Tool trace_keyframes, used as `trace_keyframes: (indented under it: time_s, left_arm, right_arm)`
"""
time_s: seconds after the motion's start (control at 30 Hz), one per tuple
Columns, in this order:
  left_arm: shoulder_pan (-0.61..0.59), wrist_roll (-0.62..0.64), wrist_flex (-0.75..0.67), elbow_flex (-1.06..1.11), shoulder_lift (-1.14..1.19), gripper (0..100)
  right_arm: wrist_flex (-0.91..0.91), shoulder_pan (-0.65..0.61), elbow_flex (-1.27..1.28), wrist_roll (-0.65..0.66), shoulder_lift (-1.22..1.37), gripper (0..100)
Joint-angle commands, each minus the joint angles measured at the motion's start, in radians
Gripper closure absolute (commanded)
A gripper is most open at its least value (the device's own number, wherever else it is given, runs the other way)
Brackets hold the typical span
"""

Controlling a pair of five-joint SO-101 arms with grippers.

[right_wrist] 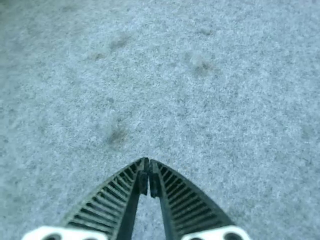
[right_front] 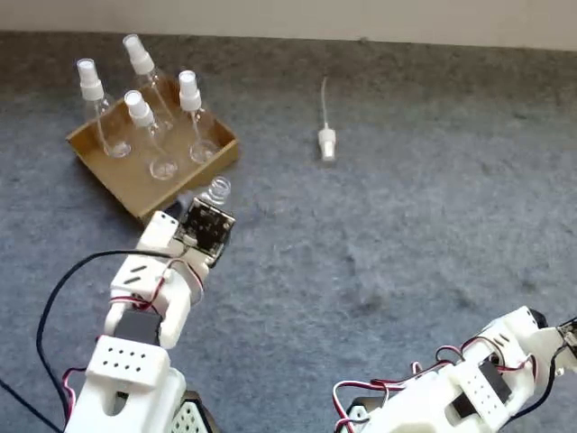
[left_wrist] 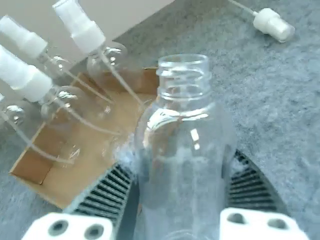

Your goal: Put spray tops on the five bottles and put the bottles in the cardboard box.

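My left gripper (left_wrist: 175, 175) is shut on a clear bottle without a top (left_wrist: 182, 145), held upright just in front of the cardboard box (right_front: 122, 171); from above its open neck (right_front: 217, 188) shows past the left gripper (right_front: 206, 216). Several capped bottles stand in the box, such as one (right_front: 189, 117) at its right side. A loose spray top (right_front: 326, 140) with its long tube lies on the carpet to the right of the box, also seen as a spray top (left_wrist: 272, 24) beyond the bottle. My right gripper (right_wrist: 149, 175) is shut over bare carpet, holding nothing.
Grey carpet (right_front: 433, 207) covers the table. The right arm's body (right_front: 478, 379) sits at the lower right corner. A pale wall runs along the far edge.
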Motion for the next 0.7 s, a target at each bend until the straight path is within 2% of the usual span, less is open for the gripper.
trace_keyframes:
  time_s: [0.0,0.07,0.23,0.3,0.5,0.67]
  left_arm:
    - [0.079,0.009,-0.095,0.019,-0.027,92]
    - [0.088,0.020,-0.103,0.021,-0.027,92]
    - [0.076,0.212,-0.104,0.025,-0.027,92]
    - [0.047,0.249,-0.104,0.021,-0.027,92]
    - [0.024,0.295,-0.106,0.030,-0.028,92]
    - [0.027,0.339,-0.106,0.059,-0.028,92]
  right_arm:
    - [0.007,-0.012,0.102,-0.011,-0.007,99.3]
    - [0.007,-0.012,0.102,-0.011,-0.007,99.3]
    - [0.007,-0.012,0.102,-0.012,-0.008,99.3]
    - [0.004,-0.013,0.102,-0.012,-0.015,99.3]
    - [0.005,-0.156,0.093,0.006,-0.015,99.1]
    - [0.005,-0.295,0.093,0.316,-0.015,99.1]
